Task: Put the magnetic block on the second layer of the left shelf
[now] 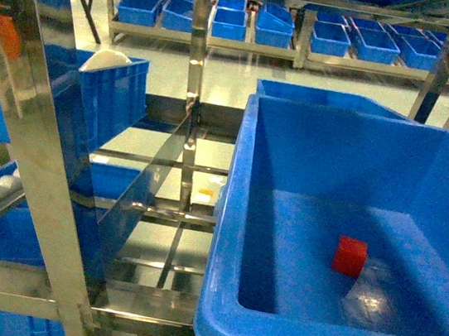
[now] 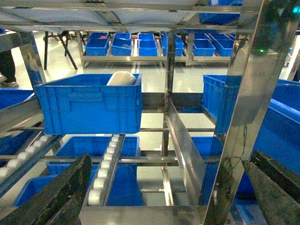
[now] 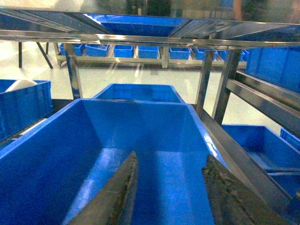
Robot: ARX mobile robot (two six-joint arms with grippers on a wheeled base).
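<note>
The magnetic block (image 1: 350,257), a small red cube, lies on the floor of a big deep blue bin (image 1: 230,219) toward its right side. That bin stands on the steel rack tier, the left shelf second layer. Neither gripper shows in the head view. My right gripper (image 3: 171,187) is open over the same bin's (image 3: 56,140) floor, with nothing between its fingers; the block is out of that view. My left gripper (image 2: 168,187) is open in front of the rack's steel frame (image 2: 187,150), holding nothing.
A smaller blue bin (image 2: 89,105) holding a white object stands on the roller track (image 2: 105,171) at the left. Steel posts (image 1: 37,158) and a divider plate (image 1: 141,198) stand between the lanes. More blue bins (image 1: 228,20) line a rack across the aisle.
</note>
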